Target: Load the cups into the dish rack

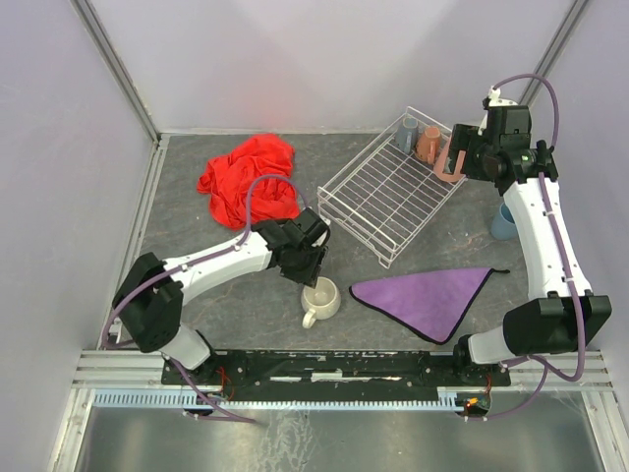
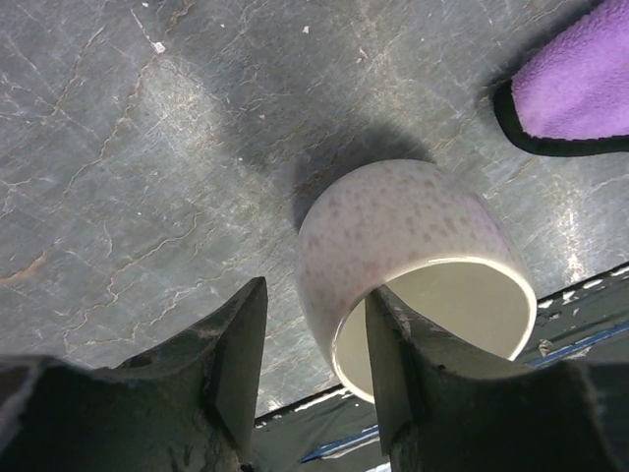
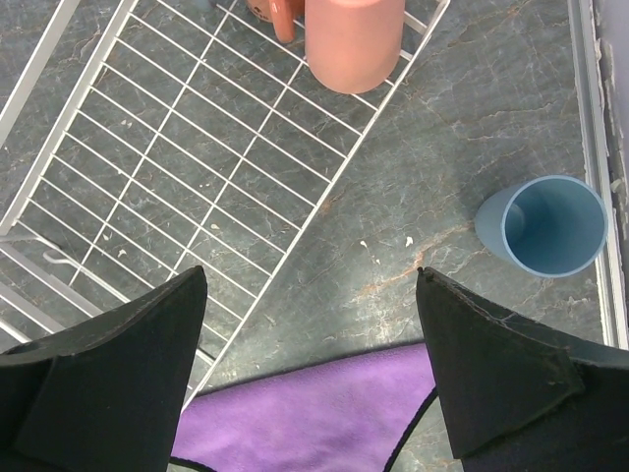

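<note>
step: left arm going for the cream mug (image 1: 320, 299), one of the cups not yet loaded
left gripper (image 2: 314, 369): jaws apart, straddling the near wall of the mug rim, one finger inside, one outside; no clamp yet
right gripper (image 3: 310, 374): spread wide, holding nothing, hovering over the dish rack (image 1: 388, 197) edge
in rack: salmon tumbler (image 3: 352, 41) at far corner, plus two more cups beside it
still out: light-blue cup (image 3: 545, 226) on the table, right of rack
next: probably close left jaws on the rim, lift, carry to rack
unclear: mug handle hidden in left wrist view
clutter: purple cloth (image 1: 428, 295), red cloth (image 1: 246, 177)
</note>
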`<action>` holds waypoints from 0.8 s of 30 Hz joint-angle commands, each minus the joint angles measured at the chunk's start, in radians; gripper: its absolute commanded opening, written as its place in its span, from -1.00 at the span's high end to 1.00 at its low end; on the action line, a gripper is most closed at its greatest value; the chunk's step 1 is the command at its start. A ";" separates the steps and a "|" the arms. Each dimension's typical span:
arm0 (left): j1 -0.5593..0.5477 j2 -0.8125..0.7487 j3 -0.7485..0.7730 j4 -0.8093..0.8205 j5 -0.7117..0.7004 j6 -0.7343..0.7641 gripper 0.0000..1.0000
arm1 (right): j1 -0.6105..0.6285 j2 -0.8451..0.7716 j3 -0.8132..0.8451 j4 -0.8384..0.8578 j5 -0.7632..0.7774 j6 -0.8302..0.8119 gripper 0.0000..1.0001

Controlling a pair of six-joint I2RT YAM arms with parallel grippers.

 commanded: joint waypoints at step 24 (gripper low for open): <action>0.190 -0.150 0.213 0.074 0.094 -0.015 0.95 | 0.066 -0.034 0.032 -0.009 -0.324 0.220 -0.89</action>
